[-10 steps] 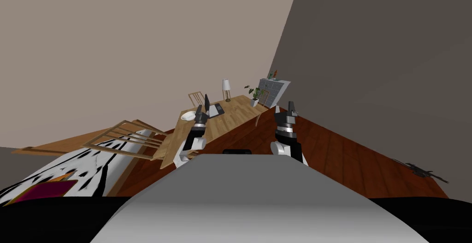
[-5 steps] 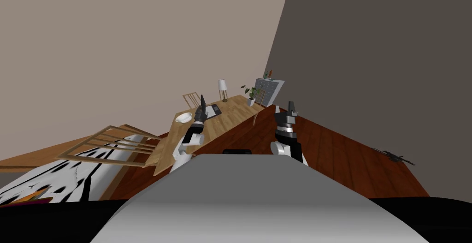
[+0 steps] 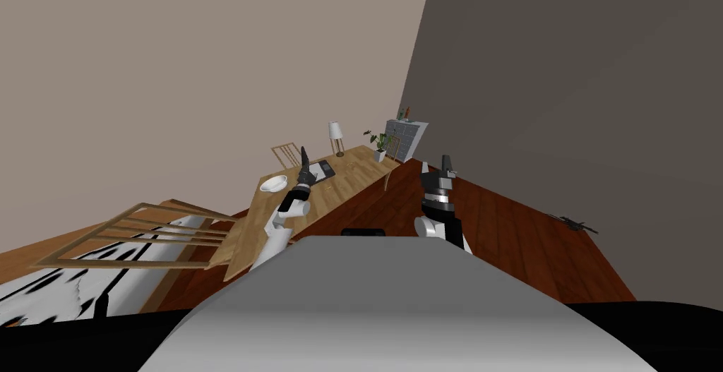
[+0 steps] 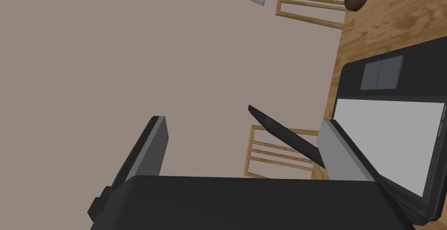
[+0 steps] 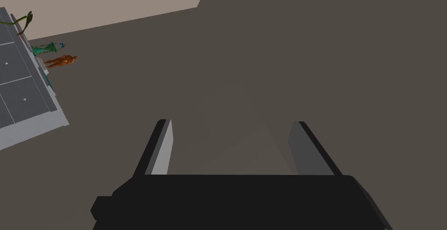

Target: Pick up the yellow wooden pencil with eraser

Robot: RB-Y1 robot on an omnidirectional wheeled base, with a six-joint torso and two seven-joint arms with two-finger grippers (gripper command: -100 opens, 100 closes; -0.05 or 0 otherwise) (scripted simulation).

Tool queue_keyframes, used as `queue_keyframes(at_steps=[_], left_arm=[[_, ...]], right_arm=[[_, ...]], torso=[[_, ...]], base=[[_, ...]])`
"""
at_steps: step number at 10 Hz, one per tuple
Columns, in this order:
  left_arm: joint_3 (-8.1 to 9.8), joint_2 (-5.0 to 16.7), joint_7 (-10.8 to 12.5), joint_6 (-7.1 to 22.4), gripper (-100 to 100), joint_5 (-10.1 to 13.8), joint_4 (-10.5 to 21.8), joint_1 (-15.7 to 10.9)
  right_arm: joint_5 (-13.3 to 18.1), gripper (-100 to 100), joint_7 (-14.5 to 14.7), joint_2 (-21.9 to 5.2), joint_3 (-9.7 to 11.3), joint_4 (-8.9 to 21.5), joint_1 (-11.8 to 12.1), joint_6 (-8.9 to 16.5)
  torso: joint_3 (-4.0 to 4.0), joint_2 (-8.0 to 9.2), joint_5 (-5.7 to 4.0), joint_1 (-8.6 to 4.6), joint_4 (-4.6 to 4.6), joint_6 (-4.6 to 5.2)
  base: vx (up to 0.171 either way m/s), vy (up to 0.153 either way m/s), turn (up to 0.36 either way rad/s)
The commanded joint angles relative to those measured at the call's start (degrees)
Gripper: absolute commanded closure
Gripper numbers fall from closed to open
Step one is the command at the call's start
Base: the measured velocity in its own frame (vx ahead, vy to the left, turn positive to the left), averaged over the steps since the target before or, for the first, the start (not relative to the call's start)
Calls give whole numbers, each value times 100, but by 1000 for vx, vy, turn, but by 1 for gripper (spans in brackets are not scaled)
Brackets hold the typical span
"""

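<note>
At frame centre, the left gripper (image 3: 304, 154) hangs over the table (image 3: 353, 175), fingers wide, beside a laptop (image 4: 384, 140) cut off at the edge. The right gripper (image 3: 445, 162) is wide too.

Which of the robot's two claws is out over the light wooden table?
The left gripper, open beside the dark laptop on the light wooden table; the right gripper, also open, hangs above the red-brown floor.
</note>
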Motion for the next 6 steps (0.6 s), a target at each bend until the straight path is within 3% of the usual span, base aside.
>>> queue_keyframes(at_steps=[1, 2, 3, 4, 5, 6], left_arm=[[93, 167, 15, 249, -100, 246, 286, -197], [93, 167, 15, 249, -100, 246, 387, -197], [167, 284, 16, 446, -100, 453, 650, -362], [167, 284, 16, 496, -100, 453, 691, -362], [233, 403, 16, 690, -100, 666, 930, -519], [233, 403, 16, 748, -100, 666, 1004, -519]], right_arm=[[0, 0, 0, 0, 0, 0, 0, 0], [0, 0, 0, 0, 0, 0, -1, 0], [0, 0, 0, 0, 0, 0, 0, 0], [0, 0, 0, 0, 0, 0, -1, 0], [0, 0, 0, 0, 0, 0, 0, 0], [0, 0, 0, 0, 0, 0, 0, 0]], torso=[[0, 0, 0, 0, 0, 0], [0, -1, 0, 0, 0, 3], [0, 0, 0, 2, 0, 0], [0, -1, 0, 1, 0, 3], [0, 0, 0, 1, 0, -1], [0, -1, 0, 1, 0, 2]], base=[[0, -12, -119], [0, -8, -80], [1, -13, -160], [2, -5, -67], [2, -9, -123], [3, -5, -95]])
